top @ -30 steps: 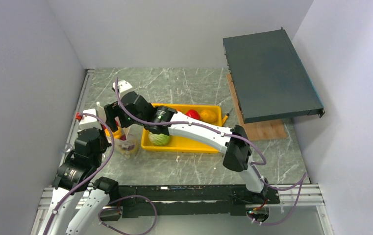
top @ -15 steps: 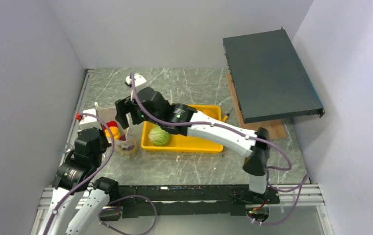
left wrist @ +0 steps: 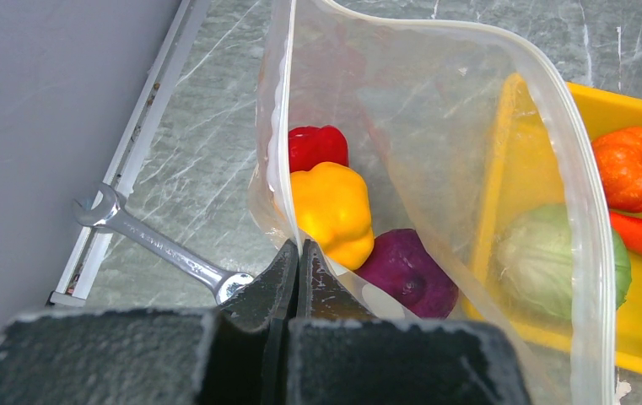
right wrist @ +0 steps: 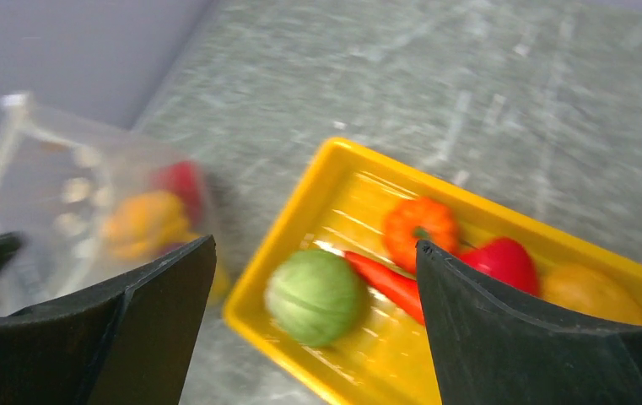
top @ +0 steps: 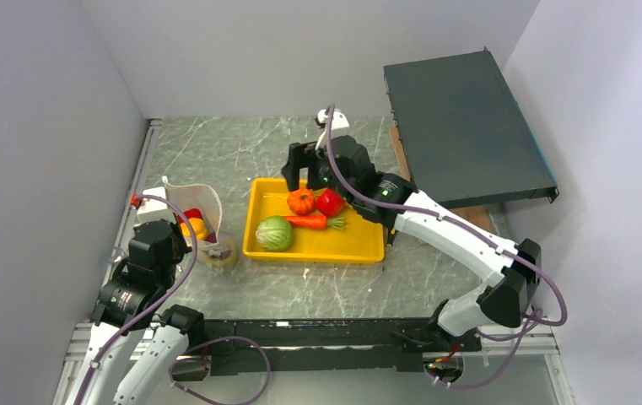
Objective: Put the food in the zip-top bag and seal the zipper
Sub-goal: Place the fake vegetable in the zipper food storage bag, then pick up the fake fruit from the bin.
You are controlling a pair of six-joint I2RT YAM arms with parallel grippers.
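The zip-top bag (top: 199, 207) stands open at the left of the yellow tray (top: 359, 246). My left gripper (left wrist: 299, 251) is shut on the bag's near rim; the zipper (left wrist: 435, 29) runs round the open mouth. Inside lie a red piece (left wrist: 317, 145), the yellow pepper (left wrist: 331, 207) and the purple onion (left wrist: 407, 274). In the tray lie the green cabbage (top: 274, 233), carrot (top: 307, 222), orange pumpkin (top: 301, 201) and red pepper (top: 330, 202). My right gripper (top: 303, 173) hangs open and empty above the tray's far edge. In the blurred right wrist view its fingers (right wrist: 315, 245) frame the cabbage (right wrist: 315, 295).
A yellow-orange piece (right wrist: 591, 295) lies at the tray's right end. A wrench (left wrist: 157, 245) lies on the table left of the bag. A dark flat box (top: 465, 126) leans over a wooden board (top: 456, 224) at the back right. Grey walls close in both sides.
My right arm has swung from over the bag's mouth to the right and back, above the tray's far edge. The left gripper and bag have not moved.
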